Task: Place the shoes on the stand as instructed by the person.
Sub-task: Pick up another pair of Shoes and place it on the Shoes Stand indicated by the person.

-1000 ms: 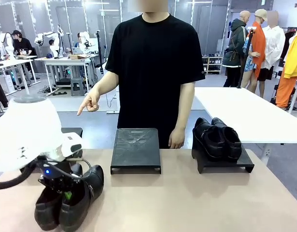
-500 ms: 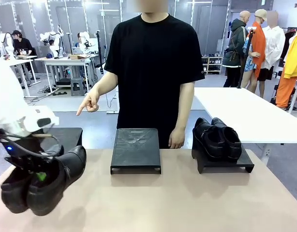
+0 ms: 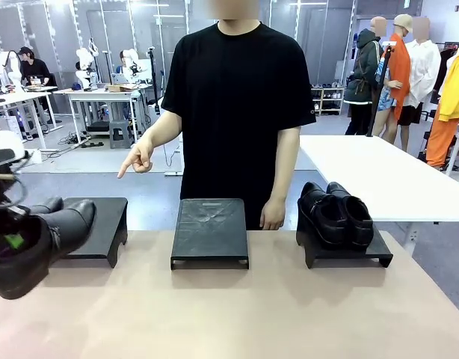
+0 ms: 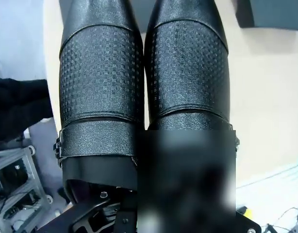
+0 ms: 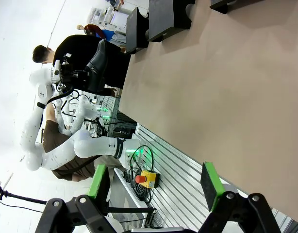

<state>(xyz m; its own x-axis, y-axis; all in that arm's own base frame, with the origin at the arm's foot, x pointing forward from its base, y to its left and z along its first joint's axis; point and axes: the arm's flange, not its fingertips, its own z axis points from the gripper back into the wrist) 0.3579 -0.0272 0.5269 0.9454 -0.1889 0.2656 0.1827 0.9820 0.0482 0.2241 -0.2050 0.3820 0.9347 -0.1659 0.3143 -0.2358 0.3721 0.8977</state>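
Note:
The higher-cut boot-like shoes [image 3: 42, 243] hang in the air at the far left, toes toward the left stand [image 3: 99, 224]. My left gripper [image 3: 13, 239] is shut on them at their inner sides. In the left wrist view the two textured shoes [image 4: 144, 73] lie side by side above the table edge. The lower thick-soled shoes [image 3: 338, 215] sit on the right stand [image 3: 383, 256]. The person [image 3: 237, 112] points a finger [image 3: 132, 166] down toward the left. My right gripper [image 5: 154, 187] is open above the tan table, nothing between its pads.
A bare middle stand [image 3: 209, 232] sits in front of the person, whose other hand [image 3: 272, 215] hangs beside it. A white table [image 3: 379, 172] stands behind at the right. Below the table's near edge are cables and a stop button [image 5: 148, 178].
My left arm has lifted the boot-like shoes off the table and carried them left and up. The left stand has come into sight. The person's pointing hand has held still.

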